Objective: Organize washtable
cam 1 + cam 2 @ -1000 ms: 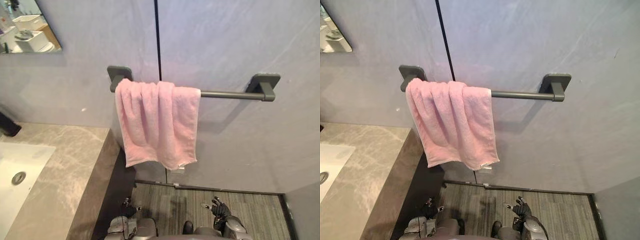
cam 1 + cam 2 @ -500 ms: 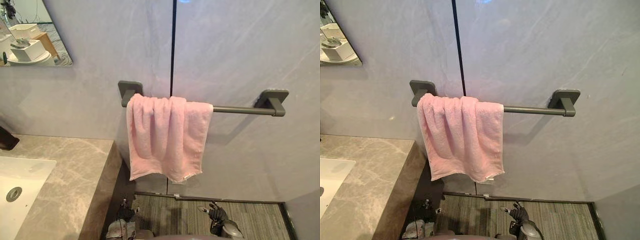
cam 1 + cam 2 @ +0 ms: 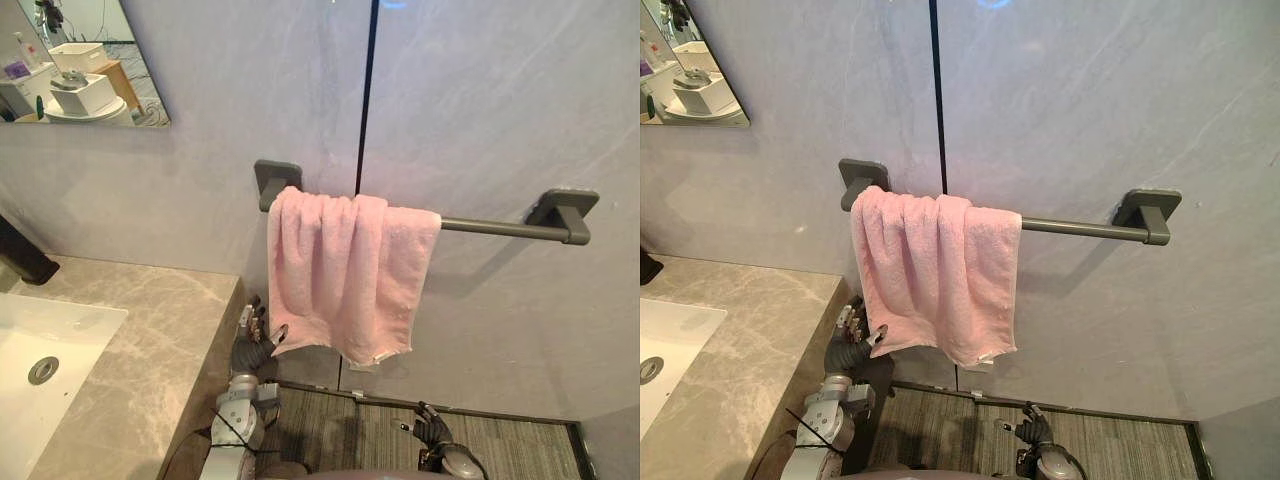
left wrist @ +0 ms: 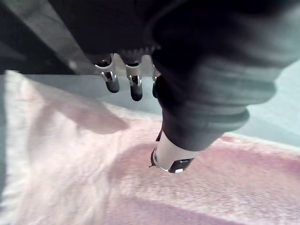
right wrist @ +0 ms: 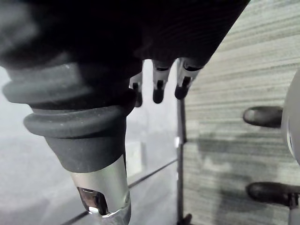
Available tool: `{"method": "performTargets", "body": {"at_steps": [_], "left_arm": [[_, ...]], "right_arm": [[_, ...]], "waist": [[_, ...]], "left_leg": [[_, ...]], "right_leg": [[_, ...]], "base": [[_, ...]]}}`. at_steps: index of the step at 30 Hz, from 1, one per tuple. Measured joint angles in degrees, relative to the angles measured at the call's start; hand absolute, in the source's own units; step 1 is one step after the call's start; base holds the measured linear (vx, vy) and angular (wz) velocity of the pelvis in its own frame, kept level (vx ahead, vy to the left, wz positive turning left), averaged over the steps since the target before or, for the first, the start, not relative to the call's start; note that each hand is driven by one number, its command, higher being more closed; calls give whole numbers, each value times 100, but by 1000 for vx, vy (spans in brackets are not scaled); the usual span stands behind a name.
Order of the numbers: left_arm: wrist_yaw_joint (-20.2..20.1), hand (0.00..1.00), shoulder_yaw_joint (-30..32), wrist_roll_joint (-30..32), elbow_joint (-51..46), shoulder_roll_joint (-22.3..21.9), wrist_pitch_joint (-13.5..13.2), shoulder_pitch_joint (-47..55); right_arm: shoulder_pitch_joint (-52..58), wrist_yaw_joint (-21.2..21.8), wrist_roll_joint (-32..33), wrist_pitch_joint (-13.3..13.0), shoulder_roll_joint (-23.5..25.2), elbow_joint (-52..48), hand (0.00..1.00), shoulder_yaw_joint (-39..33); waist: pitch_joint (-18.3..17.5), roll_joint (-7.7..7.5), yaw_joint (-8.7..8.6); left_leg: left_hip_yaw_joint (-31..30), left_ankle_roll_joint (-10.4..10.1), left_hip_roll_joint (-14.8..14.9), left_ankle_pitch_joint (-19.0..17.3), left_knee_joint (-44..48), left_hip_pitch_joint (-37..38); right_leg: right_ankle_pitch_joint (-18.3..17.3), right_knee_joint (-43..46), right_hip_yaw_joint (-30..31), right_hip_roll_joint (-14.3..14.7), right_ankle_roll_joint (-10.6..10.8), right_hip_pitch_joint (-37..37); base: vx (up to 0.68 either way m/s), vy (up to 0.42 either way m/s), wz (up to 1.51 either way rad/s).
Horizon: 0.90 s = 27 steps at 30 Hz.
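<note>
You've got the pink towel bunched in folds at left end of the bar. L hand spread, beside its lower corner; R hand relaxed, low.

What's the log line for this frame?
pink towel draped on towel bar | left hand open, beside towel's lower edge | right hand open, low

A mirror reflecting white boxes hangs high on the grey wall, which a dark vertical seam divides, a black tap stands below the mirror, and striped grey flooring meets the wall's foot.
</note>
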Motion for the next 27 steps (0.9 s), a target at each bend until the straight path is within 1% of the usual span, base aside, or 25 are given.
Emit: {"method": "performTargets", "body": {"at_steps": [3,6,9,11,13,17,20,25,27], "left_arm": [[119,0,3,162,-320,0,-24,3],[257,0,10,460,-622,0,-95,3],[346,0,11,699,-652,5,-122,-5],[376,0,12,753,-652,11,-122,-12],[373,0,34,785,-652,21,-121,-72],[341,0,69,778,-643,130,-120,-348],[226,0,78,764,-594,212,-118,-529],[189,0,228,708,-219,253,-106,-655],[112,0,240,672,-20,258,-97,-687]], "right_arm": [[27,2,-1,0,0,0,0,5],[34,9,-1,-7,0,0,0,5],[52,18,-3,-19,-5,1,0,11],[75,25,-4,-32,-9,1,0,12],[88,40,-5,-35,-24,4,0,13],[81,93,-8,-33,-35,4,0,16],[73,167,-9,-20,-76,4,0,18],[45,177,-11,50,-133,4,0,17],[39,183,-11,70,-139,3,0,16]], "waist": [[-59,-5,1],[-72,-17,1],[-114,-11,-1],[-160,-3,-1],[-204,23,-7],[-204,26,-17],[-204,26,-22],[-205,24,-33],[-205,24,-46]], "left_leg": [[2,0,0,0,-6,35],[7,0,2,0,0,54],[6,0,4,0,4,53],[4,0,6,0,1,49],[3,0,5,-1,-2,48],[1,0,4,0,-7,33],[3,0,-2,0,-24,33],[11,0,-19,0,-34,33],[17,0,-32,0,-36,32]], "right_leg": [[0,-1,5,0,0,22],[0,2,15,-1,0,38],[1,5,21,1,0,34],[1,4,23,3,0,28],[0,2,25,4,0,27],[1,1,34,8,0,4],[1,-11,38,9,0,-2],[5,-47,44,11,-1,3],[12,-58,48,14,-2,5]], "base": [[0,0,0],[-29,-5,-1],[-52,-12,-1],[-18,-6,0],[0,0,0],[-16,-5,0],[0,0,0],[0,0,0],[0,0,0]]}}
